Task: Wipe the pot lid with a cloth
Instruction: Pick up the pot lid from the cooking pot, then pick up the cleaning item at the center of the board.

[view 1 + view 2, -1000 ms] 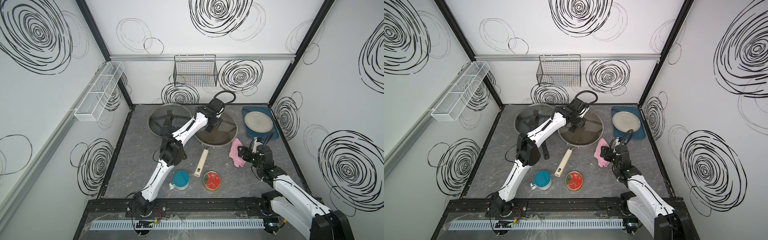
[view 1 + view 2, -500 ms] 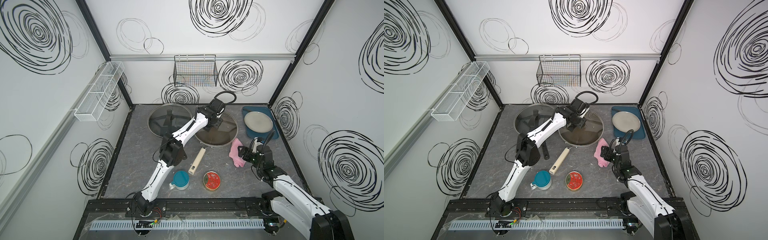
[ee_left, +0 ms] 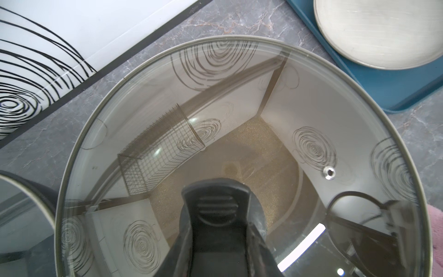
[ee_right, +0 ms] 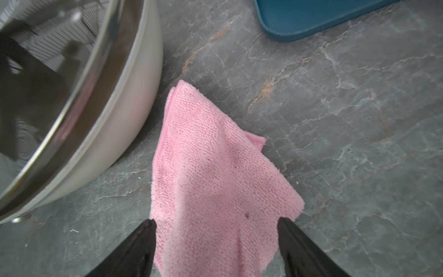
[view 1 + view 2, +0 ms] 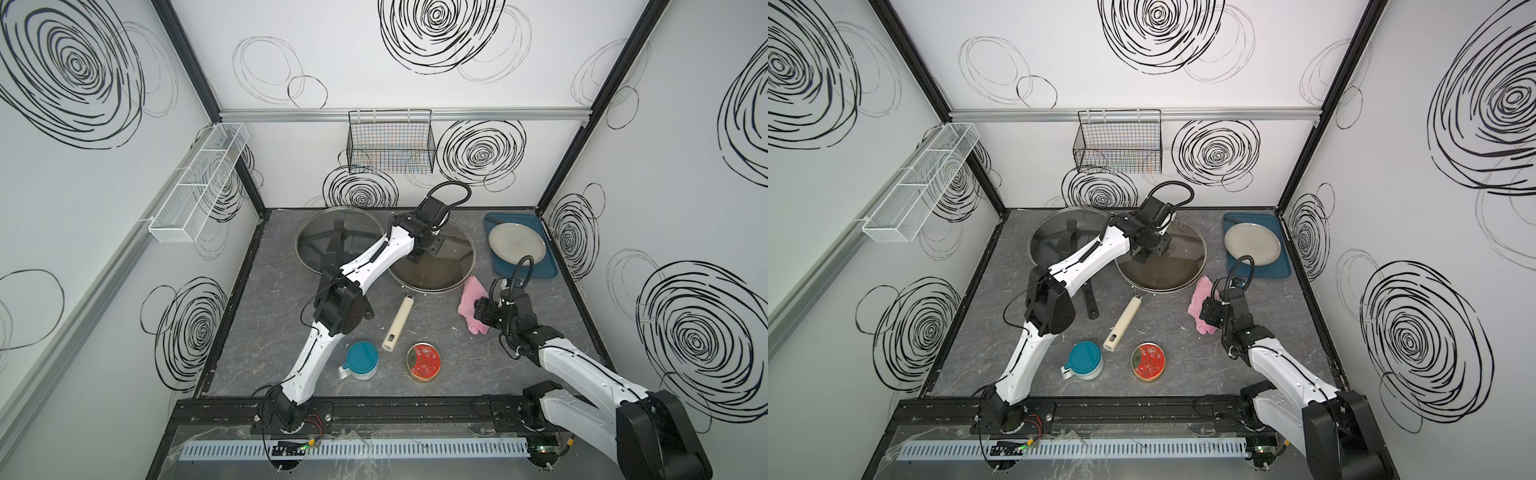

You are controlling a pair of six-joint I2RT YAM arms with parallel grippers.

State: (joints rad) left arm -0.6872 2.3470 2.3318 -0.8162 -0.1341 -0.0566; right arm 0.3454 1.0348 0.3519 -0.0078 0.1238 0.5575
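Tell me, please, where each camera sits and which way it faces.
Top views: high above the front edge, looking down at the whole table; the left arm and right arm show, left tool on the pot lid, right tool at the cloth.
Left wrist: on the left arm, looking down onto the pot lid's glass; its tool shows, closed on the lid.
Right wrist: on the right arm, looking down at the cloth; its open fingers straddle it.
Shared: both wrist views show the pot lid, cloth and blue tray.
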